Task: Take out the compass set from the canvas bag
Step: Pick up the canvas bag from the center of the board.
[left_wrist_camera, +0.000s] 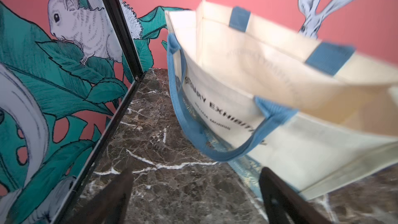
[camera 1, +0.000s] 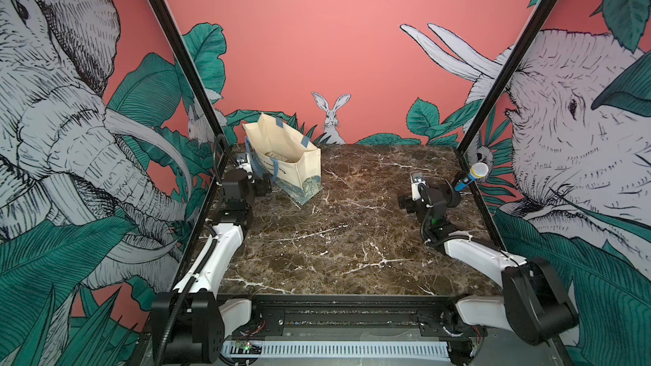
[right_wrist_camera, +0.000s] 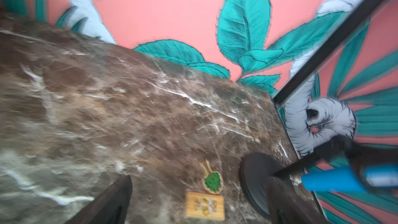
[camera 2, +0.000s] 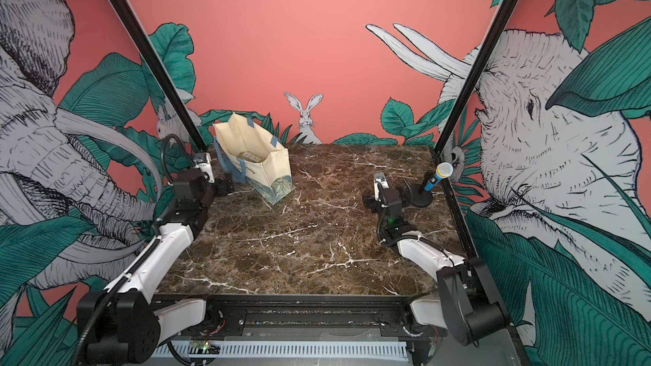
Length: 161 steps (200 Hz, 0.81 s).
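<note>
The cream canvas bag [camera 1: 303, 167] [camera 2: 271, 167] stands open at the table's far left, with blue handles and a teal leaf print at its base. A flat pale box, the compass set [camera 1: 274, 155] [camera 2: 250, 156], lies on the bag's floor. In the left wrist view the bag [left_wrist_camera: 290, 147] fills much of the right side of the frame, and its near blue handle [left_wrist_camera: 215, 156] droops just ahead of my fingers. My left gripper [left_wrist_camera: 197, 190] [camera 1: 262, 185] is open and empty, raised beside the bag's lettered side. My right gripper [right_wrist_camera: 196, 199] [camera 1: 405, 202] is open over the table at the right, away from the bag.
A blue toy microphone [camera 1: 472, 174] [right_wrist_camera: 336, 182] leans on a black round stand [right_wrist_camera: 254, 182] at the right edge, beside my right gripper. Two small wooden pieces, a yellow-printed tile [right_wrist_camera: 205, 205] and a green leaf shape [right_wrist_camera: 212, 182], lie on the marble table [camera 1: 334, 241] between the right fingers.
</note>
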Each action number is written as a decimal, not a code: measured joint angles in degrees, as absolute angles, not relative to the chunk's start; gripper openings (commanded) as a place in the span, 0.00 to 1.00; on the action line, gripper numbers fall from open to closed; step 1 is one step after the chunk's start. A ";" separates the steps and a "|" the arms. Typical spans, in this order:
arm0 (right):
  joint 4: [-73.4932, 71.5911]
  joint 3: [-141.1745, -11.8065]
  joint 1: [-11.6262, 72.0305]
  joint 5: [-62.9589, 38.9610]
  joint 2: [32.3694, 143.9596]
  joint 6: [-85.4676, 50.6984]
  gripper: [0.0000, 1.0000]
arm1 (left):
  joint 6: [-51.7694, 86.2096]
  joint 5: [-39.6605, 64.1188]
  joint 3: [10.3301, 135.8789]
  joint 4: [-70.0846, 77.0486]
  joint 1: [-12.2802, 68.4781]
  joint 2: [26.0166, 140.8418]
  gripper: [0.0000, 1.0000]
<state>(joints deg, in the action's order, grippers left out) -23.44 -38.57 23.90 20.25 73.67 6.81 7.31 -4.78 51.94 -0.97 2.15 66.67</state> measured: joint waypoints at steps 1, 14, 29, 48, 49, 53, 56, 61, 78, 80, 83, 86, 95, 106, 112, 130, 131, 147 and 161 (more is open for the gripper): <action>-22.94 -39.18 24.38 20.47 73.58 6.83 0.99 | 7.92 -4.75 52.71 -1.91 2.15 66.76 0.85; -19.42 -43.97 28.64 21.82 72.97 6.92 0.99 | 11.55 -3.81 59.31 -9.13 2.15 67.94 0.81; -15.70 -48.62 32.75 22.11 73.36 6.04 0.99 | 15.88 -2.70 66.04 -16.08 2.15 70.46 0.80; -7.90 -56.51 34.81 19.77 76.93 2.76 0.99 | 20.23 -0.75 71.35 -21.76 2.15 74.15 0.80; -7.35 -57.23 34.87 19.46 77.36 2.63 0.99 | 20.51 -0.62 71.66 -22.15 2.15 74.48 0.80; -5.69 -59.40 34.89 18.68 78.61 1.89 0.99 | 21.21 -0.27 72.49 -23.05 2.15 75.26 0.80; -4.49 -60.88 34.94 18.00 79.66 1.48 0.99 | 21.85 0.23 73.28 -23.83 2.15 76.20 0.80; -2.83 -63.37 34.98 16.93 81.30 0.86 0.99 | 22.74 0.75 74.43 -24.88 2.15 77.56 0.80; 1.63 -69.89 35.24 13.15 86.26 -0.51 0.99 | 25.10 2.48 78.76 -28.01 2.15 82.89 0.80; 2.09 -70.41 35.27 12.78 86.74 -0.62 0.99 | 25.32 2.63 79.18 -28.18 2.15 83.53 0.80; 2.76 -71.20 35.29 11.97 87.53 -0.73 0.99 | 25.67 2.85 79.83 -28.51 2.15 84.42 0.80; 3.27 -71.77 35.31 11.35 88.07 -0.91 0.99 | 26.02 3.20 80.58 -28.84 2.15 85.43 0.80; 5.19 -73.41 35.42 9.19 90.00 -0.99 0.99 | 27.00 3.92 82.28 -29.45 2.15 87.94 0.80; 7.38 -75.59 35.53 6.90 92.38 -1.08 0.99 | 27.81 4.56 83.94 -29.98 2.15 90.43 0.79; 8.27 -76.60 35.62 5.82 93.60 -1.08 0.99 | 28.29 4.97 84.86 -30.22 2.15 91.81 0.78; 10.17 -78.59 35.64 2.94 96.66 -1.06 0.99 | 29.17 5.43 87.37 -30.57 2.15 95.22 0.76; 10.24 -78.63 35.64 2.81 96.75 -1.06 0.99 | 29.17 5.43 87.46 -30.57 2.15 95.33 0.75; 11.51 -78.94 35.64 0.97 97.93 -1.04 0.99 | 29.58 5.45 89.21 -30.55 2.15 97.47 0.71; 12.38 -79.22 35.64 -0.54 98.59 -0.97 0.99 | 29.74 5.48 90.54 -30.44 2.09 99.00 0.63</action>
<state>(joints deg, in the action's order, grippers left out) 12.38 -79.22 35.64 -0.54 98.59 -0.97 29.74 5.48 90.54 -30.44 2.09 99.00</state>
